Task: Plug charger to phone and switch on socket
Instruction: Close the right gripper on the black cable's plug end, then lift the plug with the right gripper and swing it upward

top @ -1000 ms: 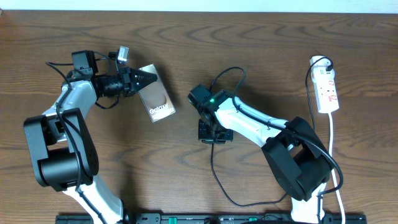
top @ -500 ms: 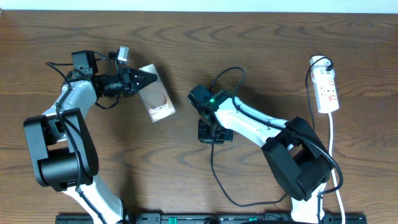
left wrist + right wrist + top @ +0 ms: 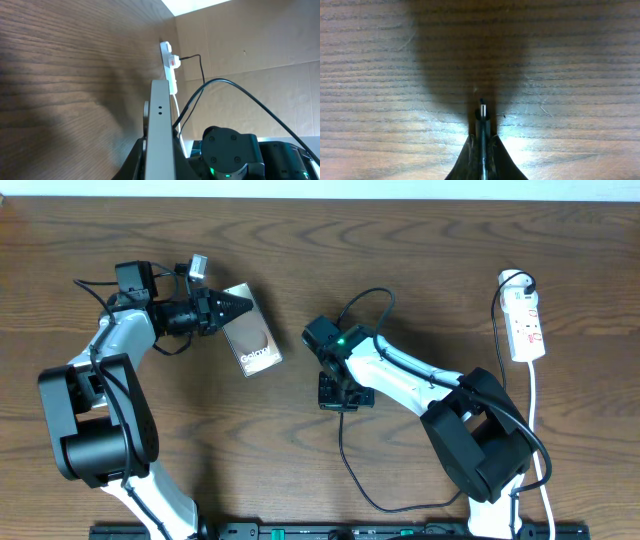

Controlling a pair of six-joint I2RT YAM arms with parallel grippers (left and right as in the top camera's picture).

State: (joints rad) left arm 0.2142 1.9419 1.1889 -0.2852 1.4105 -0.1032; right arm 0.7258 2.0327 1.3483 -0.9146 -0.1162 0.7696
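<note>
on the table [image 3: 300, 240]: two firm grips

at the left, the left gripper [image 3: 240, 307] grasps one edge of the phone [image 3: 258, 340]. near the middle, the right gripper [image 3: 337, 392] is clenched on the charger [image 3: 482, 111], its plug tip pointing at the table. at the far right lies the socket [image 3: 526, 320], well apart.

- One phone [image 3: 252, 332], silver, with white "Galaxy" lettering.
- One charger [image 3: 341, 442]: a thin black cable with a single plug tip [image 3: 482, 107].
- One socket [image 3: 526, 325], a white strip.
- Two robot arms: left arm [image 3: 118, 340], right arm [image 3: 400, 380].
- One table [image 3: 300, 240].
</note>
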